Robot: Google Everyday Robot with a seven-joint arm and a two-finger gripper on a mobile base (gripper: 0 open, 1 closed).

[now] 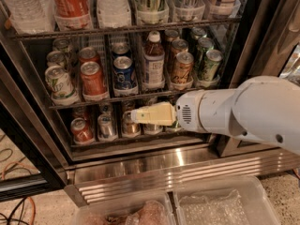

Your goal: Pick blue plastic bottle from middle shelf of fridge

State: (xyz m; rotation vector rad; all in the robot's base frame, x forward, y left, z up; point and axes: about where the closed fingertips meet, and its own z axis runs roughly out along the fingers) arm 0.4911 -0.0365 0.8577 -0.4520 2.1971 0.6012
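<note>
The blue plastic bottle point(153, 60) stands upright on the middle shelf point(93, 99) of the fridge point(28, 111), between a blue Pepsi can point(124, 72) and a brown can point(182, 67). It has a white cap, a dark drink and a blue-and-white label. My gripper point(140, 115), cream-coloured on a white arm point(253, 114), reaches in from the right. It points left in front of the bottom shelf, below the bottle and slightly to its left, touching nothing I can make out.
Green-white point(59, 82), red point(93, 78) and green point(211, 63) cans share the middle shelf. Large bottles point(70, 3) fill the rack above, small cans point(107, 125) the shelf below. A ribbed steel base point(154, 170) and two clear bins point(220, 205) lie below. Cables point(18, 205) trail at the left.
</note>
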